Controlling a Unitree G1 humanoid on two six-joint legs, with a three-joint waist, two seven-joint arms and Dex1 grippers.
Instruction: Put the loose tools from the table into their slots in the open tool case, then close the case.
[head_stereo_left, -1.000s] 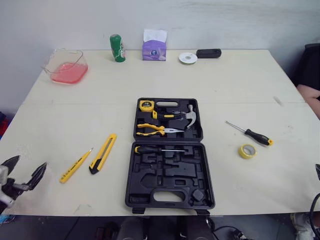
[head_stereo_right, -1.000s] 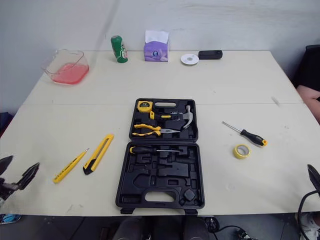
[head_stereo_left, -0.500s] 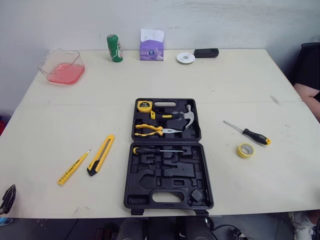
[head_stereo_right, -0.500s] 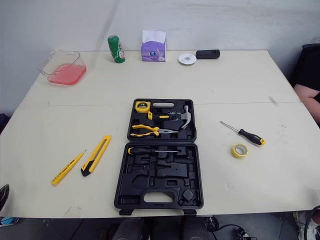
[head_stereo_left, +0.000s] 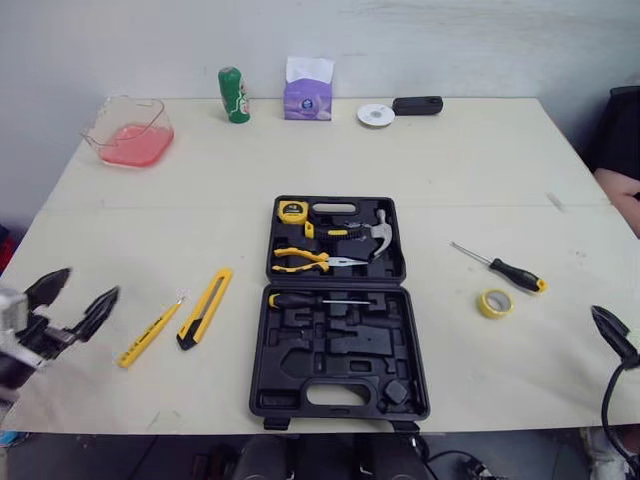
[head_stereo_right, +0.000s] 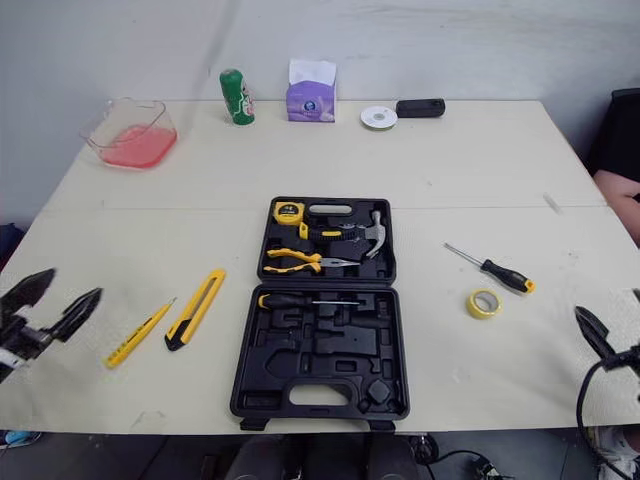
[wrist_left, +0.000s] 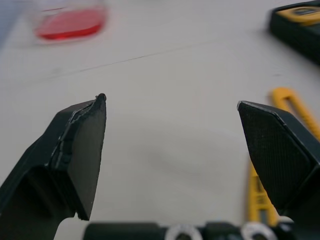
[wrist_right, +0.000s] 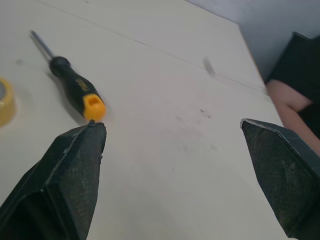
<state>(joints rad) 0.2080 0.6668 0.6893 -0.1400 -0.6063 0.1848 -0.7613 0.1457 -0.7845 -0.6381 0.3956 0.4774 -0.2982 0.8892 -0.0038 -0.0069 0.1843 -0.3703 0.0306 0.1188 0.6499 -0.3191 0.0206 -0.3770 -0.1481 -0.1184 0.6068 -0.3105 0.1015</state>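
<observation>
The black tool case (head_stereo_left: 335, 378) lies open mid-table; a tape measure, hammer, pliers and one screwdriver sit in its slots. Left of it lie a yellow utility knife (head_stereo_left: 205, 307) and a thin yellow tester screwdriver (head_stereo_left: 150, 332). To its right lie a black-and-yellow screwdriver (head_stereo_left: 502, 268) and a yellow tape roll (head_stereo_left: 493, 302). My left gripper (head_stereo_left: 80, 291) hangs open over the table's front left, left of the tester screwdriver and holding nothing. My right gripper (wrist_right: 172, 125) is open and empty at the front right; the screwdriver handle (wrist_right: 80, 95) lies beyond its fingers (head_stereo_left: 609, 331).
Along the far edge stand a clear tub of pink liquid (head_stereo_left: 130, 132), a green can (head_stereo_left: 234, 95), a purple tissue box (head_stereo_left: 308, 96), a white disc (head_stereo_left: 376, 115) and a black block (head_stereo_left: 417, 105). A person's arm (head_stereo_left: 625, 195) rests at the right edge.
My left gripper dropped almost out of view, then rose and moved in over the table toward the tester screwdriver. My right gripper has come up at the lower right.
</observation>
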